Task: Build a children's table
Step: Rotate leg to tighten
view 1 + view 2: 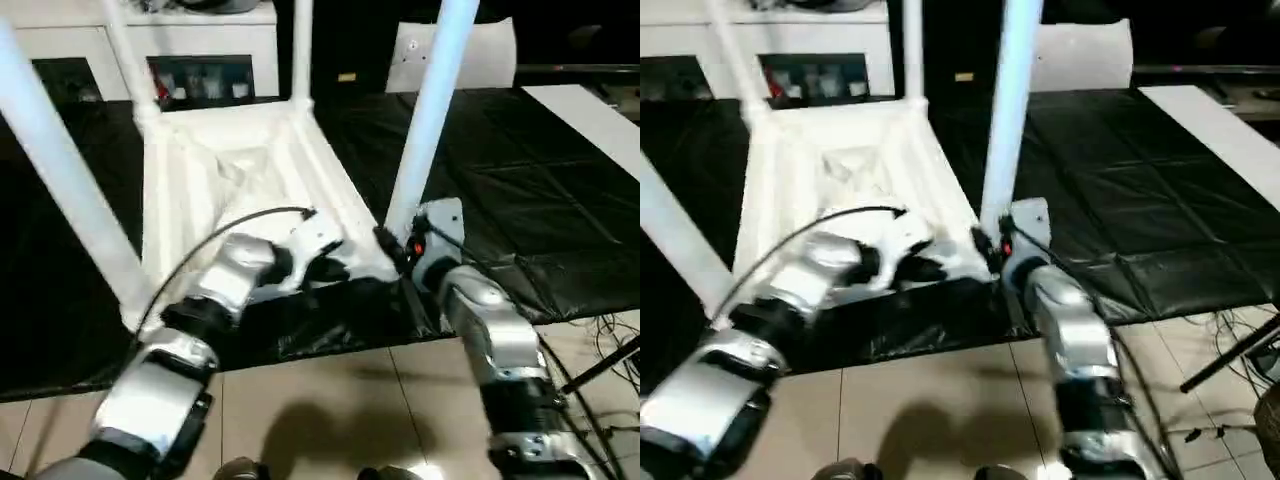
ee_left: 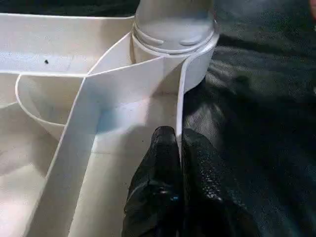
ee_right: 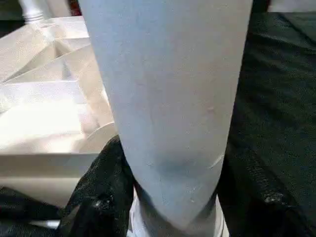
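**Both pincers on the upturned table**

The tabletop lies underside up on the black mat, four legs standing in its corner sockets. The left gripper is clenched on the tabletop's thin rim, one finger on each side, with a socketed leg base just beyond its tips. The right gripper grasps the near right leg just above its socket, black fingers flanking the tube
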Robot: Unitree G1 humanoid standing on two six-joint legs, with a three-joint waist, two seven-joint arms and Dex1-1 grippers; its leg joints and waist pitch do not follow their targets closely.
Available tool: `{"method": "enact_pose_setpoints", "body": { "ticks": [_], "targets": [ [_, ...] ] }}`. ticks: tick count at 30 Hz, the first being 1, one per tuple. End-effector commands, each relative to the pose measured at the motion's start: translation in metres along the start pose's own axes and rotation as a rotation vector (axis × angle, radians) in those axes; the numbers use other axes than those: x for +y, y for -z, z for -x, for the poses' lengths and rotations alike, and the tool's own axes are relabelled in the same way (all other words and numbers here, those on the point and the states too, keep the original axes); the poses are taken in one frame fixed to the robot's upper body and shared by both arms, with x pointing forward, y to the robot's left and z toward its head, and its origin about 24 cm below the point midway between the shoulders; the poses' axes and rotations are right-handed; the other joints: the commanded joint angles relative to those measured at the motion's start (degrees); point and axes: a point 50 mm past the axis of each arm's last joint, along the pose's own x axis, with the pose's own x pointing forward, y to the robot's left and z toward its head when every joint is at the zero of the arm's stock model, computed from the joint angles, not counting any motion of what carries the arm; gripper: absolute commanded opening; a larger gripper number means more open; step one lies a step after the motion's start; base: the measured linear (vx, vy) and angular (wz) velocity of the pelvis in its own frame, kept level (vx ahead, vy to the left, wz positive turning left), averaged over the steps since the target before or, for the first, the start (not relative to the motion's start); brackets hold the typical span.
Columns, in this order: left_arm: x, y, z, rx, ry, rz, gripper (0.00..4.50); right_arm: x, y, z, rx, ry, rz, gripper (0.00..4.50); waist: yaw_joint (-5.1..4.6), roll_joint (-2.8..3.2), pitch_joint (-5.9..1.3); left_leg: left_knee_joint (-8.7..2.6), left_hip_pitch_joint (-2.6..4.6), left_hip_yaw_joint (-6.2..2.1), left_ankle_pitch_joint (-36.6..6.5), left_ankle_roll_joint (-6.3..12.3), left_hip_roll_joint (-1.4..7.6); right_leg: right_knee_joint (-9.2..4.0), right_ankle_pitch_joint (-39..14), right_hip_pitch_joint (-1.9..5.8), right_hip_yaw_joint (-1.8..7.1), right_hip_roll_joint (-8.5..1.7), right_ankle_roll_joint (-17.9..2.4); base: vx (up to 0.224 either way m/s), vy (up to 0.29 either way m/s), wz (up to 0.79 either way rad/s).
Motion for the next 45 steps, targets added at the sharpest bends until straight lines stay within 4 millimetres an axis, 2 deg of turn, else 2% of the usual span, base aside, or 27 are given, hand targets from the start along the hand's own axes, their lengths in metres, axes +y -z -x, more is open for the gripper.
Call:
{"method": "enact_pose_setpoints", "body": {
  "ticks": [1,2,3,4,5,10,11,12,13,15,16,17,18,20,21,23,28,30,31,34,35,40,45],
  "targets": [
    [-0.013,-0.04,-0.017,-0.143,0.007,-0.067,0.0,0.061,0.006,-0.012,0.023,-0.28,-0.073,2.51,-0.18,-0.17,-4.04,-4.99,1.33,-2.61,-21.6,-0.9,3.42,-5.42,-28.2,1.67,2.82,-4.46,-6.5,0.0,0.0,0.0],
    [-0.013,-0.038,-0.015,-0.135,0.023,-0.08,0.0,0.058,0.006,-0.01,0.018,-0.281,-0.072,2.75,-0.14,-0.15,-4.08,-5.11,1.31,-2.5,-21.0,-0.89,3.51,-5.06,-24.9,1.59,3.0,-4.3,-7.5,0.0,0.0,0.0],
    [-0.012,-0.036,-0.013,-0.127,0.037,-0.091,0.0,0.055,0.006,-0.009,0.016,-0.279,-0.069,2.75,-0.11,-0.12,-4.13,-5.06,1.44,-2.35,-20.8,-0.88,3.49,-4.91,-23.4,1.49,3.11,-4.25,-8.1,0.0,0.0,0.0],
    [-0.011,-0.034,-0.011,-0.116,0.047,-0.099,0.0,0.052,0.006,-0.008,0.012,-0.274,-0.065,2.95,-0.05,-0.18,-4.19,-4.97,1.42,-2.17,-20.1,-0.65,3.42,-4.59,-20.9,1.55,3.3,-4.27,-9.2,0.0,0.0,0.0],
    [-0.009,-0.03,-0.006,-0.097,0.054,-0.115,0.0,0.046,0.005,-0.005,0.0,-0.281,-0.048,2.95,0.04,-0.2,-4.28,-4.92,1.11,-2.09,-18.7,-0.16,3.37,-4.29,-18.8,1.88,3.38,-4.37,-9.9,0.0,0.0,0.0],
    [-0.004,-0.02,0.006,-0.071,0.103,-0.149,0.0,0.029,0.003,0.003,-0.013,-0.318,0.007,3.27,0.29,-0.35,-4.52,-4.35,0.68,-1.66,-14.2,2.25,3.19,-3.83,-14.8,2.41,3.39,-4.46,-11.4,0.0,0.0,0.0],
    [-0.003,-0.014,0.013,-0.062,0.145,-0.174,0.0,0.019,0.003,0.007,-0.01,-0.347,0.061,3.53,0.31,-0.33,-4.56,-4.26,0.75,-1.56,-13.4,2.49,3.24,-3.74,-14.6,2.32,3.34,-4.44,-11.7,0.0,0.0,0.0],
    [-0.003,-0.014,0.013,-0.062,0.145,-0.174,0.0,0.019,0.003,0.007,-0.01,-0.347,0.061,3.58,0.37,-0.35,-4.59,-4.2,0.68,-1.57,-13.2,2.63,3.19,-3.76,-14.6,2.41,3.28,-4.43,-11.7,0.0,0.0,0.0],
    [-0.001,-0.009,0.02,-0.052,0.195,-0.189,0.0,0.008,0.001,0.013,-0.007,-0.39,0.118,3.63,0.42,-0.37,-4.68,-4.12,0.6,-1.54,-12.3,2.98,3.24,-3.56,-13.4,2.57,3.28,-4.4,-11.9,0.0,0.0,0.0],
    [-0.002,-0.006,0.025,-0.05,0.237,-0.219,0.0,0.002,-0.002,0.016,-0.008,-0.425,0.142,3.74,0.5,-0.29,-4.76,-4.01,0.69,-1.43,-11.6,3.59,3.34,-3.37,-11.8,2.52,3.28,-4.3,-12.6,0.0,0.0,0.0],
    [-0.001,-0.004,0.028,-0.038,0.258,-0.229,0.0,0.0,-0.003,0.018,-0.01,-0.454,0.155,3.97,0.65,-0.26,-4.8,-3.97,0.74,-1.39,-10.9,3.9,3.45,-3.12,-10.2,2.51,3.26,-4.15,-13.4,0.0,0.0,0.0],
    [-0.001,-0.001,0.031,-0.017,0.281,-0.235,0.0,-0.002,-0.005,0.021,-0.008,-0.491,0.175,4.02,0.87,0.04,-4.88,-3.95,0.94,-1.38,-10.7,4.08,3.61,-2.93,-9.3,2.32,3.23,-4.13,-13.9,0.0,0.0,0.0],
    [0.0,0.001,0.032,-0.007,0.291,-0.237,0.0,-0.003,-0.005,0.022,-0.004,-0.508,0.186,4.02,0.96,0.02,-4.84,-3.98,1.07,-1.33,-10.9,4.09,3.73,-2.93,-9.1,2.24,3.22,-4.1,-14.1,0.0,0.0,0.0],
    [0.001,0.004,0.04,0.005,0.346,-0.261,0.0,-0.01,-0.008,0.03,0.017,-0.617,0.224,4.02,1.93,0.1,-4.83,-4.02,1.25,-1.27,-11.3,3.44,3.99,-2.71,-9.3,2.22,3.16,-4.06,-14.6,0.0,0.0,0.0],
    [0.001,0.004,0.04,0.005,0.346,-0.261,0.0,-0.01,-0.008,0.03,0.017,-0.617,0.224,4.02,2.14,0.1,-4.81,-4.04,1.33,-1.22,-11.9,3.27,4.02,-2.77,-9.7,2.18,3.14,-4.04,-14.6,0.0,0.0,0.0],
    [0.003,0.006,0.048,0.031,0.407,-0.299,0.0,-0.014,-0.008,0.035,0.044,-0.694,0.253,4.02,2.57,0.04,-4.77,-4.13,1.25,-1.23,-13.3,2.47,4.08,-2.73,-11.0,2.25,3.18,-4.19,-14.3,0.0,0.0,0.0],
    [0.004,0.009,0.056,0.076,0.487,-0.332,0.0,-0.017,-0.007,0.041,0.09,-0.816,0.285,4.02,3.16,-0.14,-4.68,-4.06,1.35,-1.18,-15.0,1.5,3.96,-3.23,-15.6,2.12,3.29,-4.62,-13.4,0.0,0.0,0.0],
    [0.004,0.009,0.06,0.098,0.534,-0.35,0.0,-0.018,-0.006,0.043,0.127,-0.886,0.286,4.02,3.28,-0.29,-4.69,-4.06,1.24,-1.21,-14.3,1.62,4.05,-3.13,-15.2,2.16,3.27,-4.59,-13.4,0.0,0.0,0.0],
    [0.004,0.009,0.06,0.104,0.544,-0.355,0.0,-0.018,-0.006,0.044,0.135,-0.899,0.29,3.75,3.33,-0.22,-4.74,-4.03,1.22,-1.25,-14.3,1.77,4.05,-3.08,-15.1,2.16,3.22,-4.53,-13.5,0.0,0.0,0.0],
    [0.004,0.009,0.062,0.116,0.575,-0.369,0.0,-0.018,-0.005,0.045,0.156,-0.934,0.3,3.62,3.55,-0.3,-4.85,-4.0,1.19,-1.23,-13.1,1.95,4.1,-2.71,-13.1,2.16,3.23,-4.46,-14.0,0.0,0.0,0.0],
    [0.004,0.009,0.062,0.119,0.581,-0.37,0.0,-0.018,-0.005,0.045,0.159,-0.94,0.303,3.44,3.64,-0.28,-4.92,-3.91,1.21,-1.2,-12.9,2.07,4.06,-2.64,-12.6,2.15,3.21,-4.53,-14.3,0.0,0.0,0.0],
    [0.002,0.01,0.063,0.131,0.615,-0.384,0.0,-0.018,-0.004,0.043,0.166,-0.966,0.315,3.13,3.9,-0.25,-4.82,-3.92,1.17,-1.23,-13.3,1.89,4.08,-2.75,-13.8,2.13,3.21,-4.57,-14.2,0.0,0.0,0.0],
    [0.001,0.01,0.061,0.133,0.627,-0.395,0.0,-0.015,-0.005,0.041,0.164,-1.0,0.312,2.62,4.03,-0.27,-4.86,-3.89,1.2,-1.25,-13.3,1.84,4.09,-2.7,-13.8,2.13,3.21,-4.53,-14.1,0.0,0.0,0.0]
  ]
}}
